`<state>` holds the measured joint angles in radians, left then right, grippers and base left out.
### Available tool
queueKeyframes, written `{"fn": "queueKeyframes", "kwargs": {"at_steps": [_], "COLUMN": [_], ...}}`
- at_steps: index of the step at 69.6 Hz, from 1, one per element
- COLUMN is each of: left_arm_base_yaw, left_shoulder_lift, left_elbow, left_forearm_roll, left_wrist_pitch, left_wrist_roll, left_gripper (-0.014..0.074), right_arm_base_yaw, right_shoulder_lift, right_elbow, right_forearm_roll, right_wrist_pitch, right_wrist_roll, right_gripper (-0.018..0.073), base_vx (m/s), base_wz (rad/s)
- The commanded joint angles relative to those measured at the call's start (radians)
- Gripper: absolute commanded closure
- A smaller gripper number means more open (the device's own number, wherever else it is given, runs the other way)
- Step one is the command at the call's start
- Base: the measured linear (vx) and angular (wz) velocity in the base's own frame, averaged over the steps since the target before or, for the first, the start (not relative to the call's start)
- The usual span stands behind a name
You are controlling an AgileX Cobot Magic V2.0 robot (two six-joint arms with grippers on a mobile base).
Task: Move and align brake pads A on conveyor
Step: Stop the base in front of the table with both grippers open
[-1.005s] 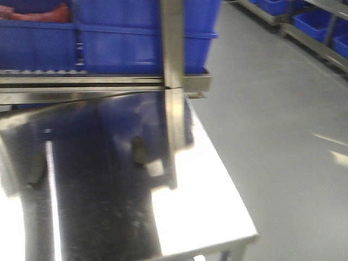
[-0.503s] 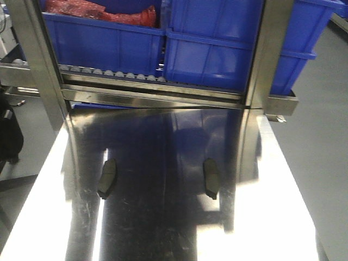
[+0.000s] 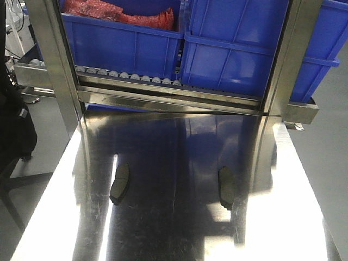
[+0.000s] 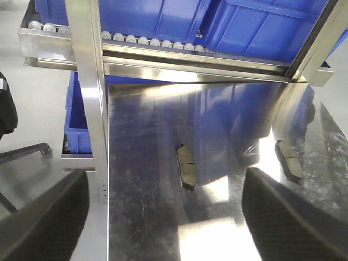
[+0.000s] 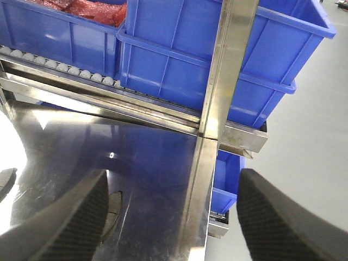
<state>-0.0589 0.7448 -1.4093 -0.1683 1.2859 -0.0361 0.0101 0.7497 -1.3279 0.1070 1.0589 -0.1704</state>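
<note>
Two brake pads A lie flat on the shiny steel tabletop (image 3: 179, 228), one to the left (image 3: 120, 184) and one to the right (image 3: 227, 187), both lengthwise and about level with each other. In the left wrist view the left pad (image 4: 186, 167) shows its grey-brown face with a centre groove, and the right pad (image 4: 288, 160) lies near the upright post. My left gripper (image 4: 166, 217) hangs open above the table, short of the left pad and holding nothing. My right gripper (image 5: 174, 217) is open and holds nothing; its left finger (image 5: 65, 217) half covers a pad (image 5: 116, 213). The conveyor is out of view.
Behind the table stands a steel rack with small white rollers (image 3: 128, 76) carrying blue bins (image 3: 234, 49), one holding red material (image 3: 119, 13). Two upright steel posts (image 3: 51, 60) (image 3: 285, 60) rise at the table's back corners. Grey floor lies to the right, a dark object (image 3: 13, 125) to the left.
The front view has swung from the table's right corner to face the rack squarely, then crept closer. The two pads have kept their places on the table.
</note>
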Motion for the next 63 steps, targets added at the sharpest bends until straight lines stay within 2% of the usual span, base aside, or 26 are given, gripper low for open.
{"fn": "queueKeyframes", "kwargs": {"at_steps": [1,63], "left_arm_base_yaw": [-0.006,-0.006], "left_shoulder_lift": [0.006,0.006], "left_elbow": [-0.019,-0.019], "left_forearm_roll": [-0.015,-0.015], "left_wrist_pitch": [-0.032,-0.033], "left_wrist_roll": [0.0,0.0], "left_gripper": [0.0052,0.0052], "right_arm_base_yaw": [-0.002,-0.002], "right_shoulder_lift": [0.001,0.001], "right_elbow": [-0.021,-0.021], "right_forearm_roll": [-0.001,-0.001], "right_wrist_pitch": [-0.067,-0.066], "right_wrist_roll": [-0.011,-0.011], "right_gripper": [0.0082,0.0082], "base_vx": [0.0,0.0], "base_wz": [-0.01,0.0]}}
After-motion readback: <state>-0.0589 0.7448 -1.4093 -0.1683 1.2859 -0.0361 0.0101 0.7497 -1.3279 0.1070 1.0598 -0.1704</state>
